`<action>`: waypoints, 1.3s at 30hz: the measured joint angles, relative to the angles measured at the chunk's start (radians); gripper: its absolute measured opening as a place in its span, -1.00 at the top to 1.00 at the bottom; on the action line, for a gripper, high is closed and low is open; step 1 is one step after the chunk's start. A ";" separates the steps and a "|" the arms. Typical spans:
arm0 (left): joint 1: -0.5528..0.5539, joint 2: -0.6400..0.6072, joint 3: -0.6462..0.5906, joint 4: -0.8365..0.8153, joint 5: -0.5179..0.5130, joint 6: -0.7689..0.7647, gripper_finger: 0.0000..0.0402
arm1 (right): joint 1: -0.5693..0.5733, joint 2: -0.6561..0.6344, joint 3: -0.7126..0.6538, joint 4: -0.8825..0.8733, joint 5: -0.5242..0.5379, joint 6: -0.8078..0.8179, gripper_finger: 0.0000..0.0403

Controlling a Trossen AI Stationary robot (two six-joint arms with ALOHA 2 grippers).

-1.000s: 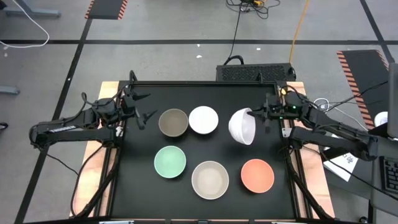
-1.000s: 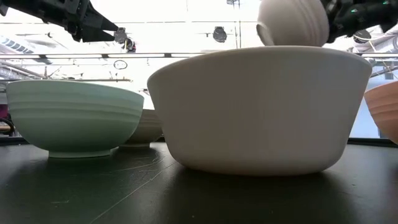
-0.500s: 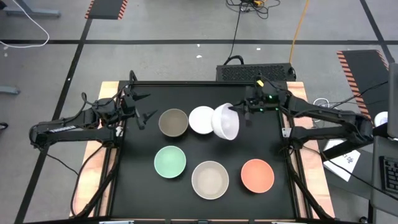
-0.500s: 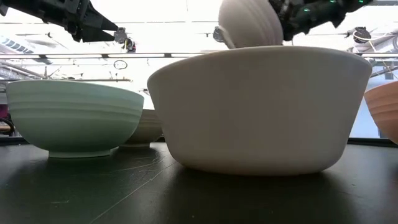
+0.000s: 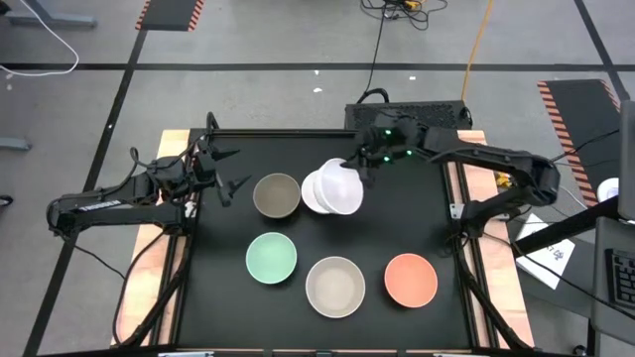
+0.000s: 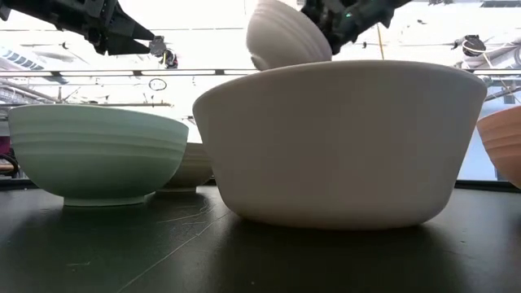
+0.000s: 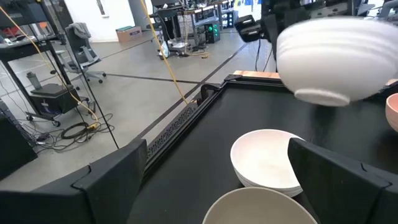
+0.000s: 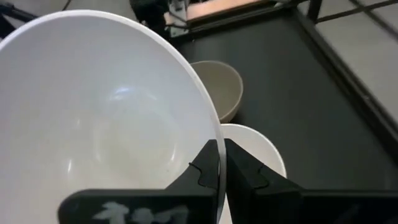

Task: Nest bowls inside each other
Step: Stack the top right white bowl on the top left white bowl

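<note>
Right hand (image 5: 359,171) is pinched tight on the rim of a white bowl (image 5: 337,189), holding it tilted in the air right over the second white bowl (image 5: 316,194) sitting on the black surface (image 5: 397,233). From the low cam the lifted one is clearly up off the surface, though I can't really tell if its lower edge touches the one underneath. Grey-brown bowl (image 5: 277,195) sits just beside the white pair, toward the left arm. Front row has the mint bowl (image 5: 271,257), cream bowl (image 5: 335,286) and orange bowl (image 5: 410,279), each apart from the others and upright. Left hand (image 5: 230,169) hangs near the grey-brown bowl with its fingers spread wide and nothing between them.
</note>
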 joint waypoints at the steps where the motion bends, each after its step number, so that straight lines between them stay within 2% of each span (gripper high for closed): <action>1: 0.000 0.000 0.000 0.000 0.000 0.000 -0.95 | -0.002 0.024 0.014 -0.011 -0.005 -0.002 1.00; 8: 0.000 0.000 0.000 -0.001 0.000 0.001 -0.95 | -0.016 0.184 0.143 -0.152 0.007 -0.058 1.00; 16: 0.000 0.000 0.000 -0.002 0.000 0.007 -0.95 | -0.019 0.296 0.250 -0.271 0.121 -0.118 1.00; 20: 0.000 0.000 0.000 -0.002 0.000 0.007 -0.95 | -0.020 0.329 0.286 -0.306 0.156 -0.140 1.00; 32: 0.000 0.001 0.000 -0.002 0.000 0.008 -0.95 | -0.044 0.422 0.377 -0.339 0.158 -0.164 1.00; 39: 0.000 0.001 0.000 -0.001 0.000 0.013 -0.95 | -0.050 0.453 0.386 -0.382 0.154 -0.165 1.00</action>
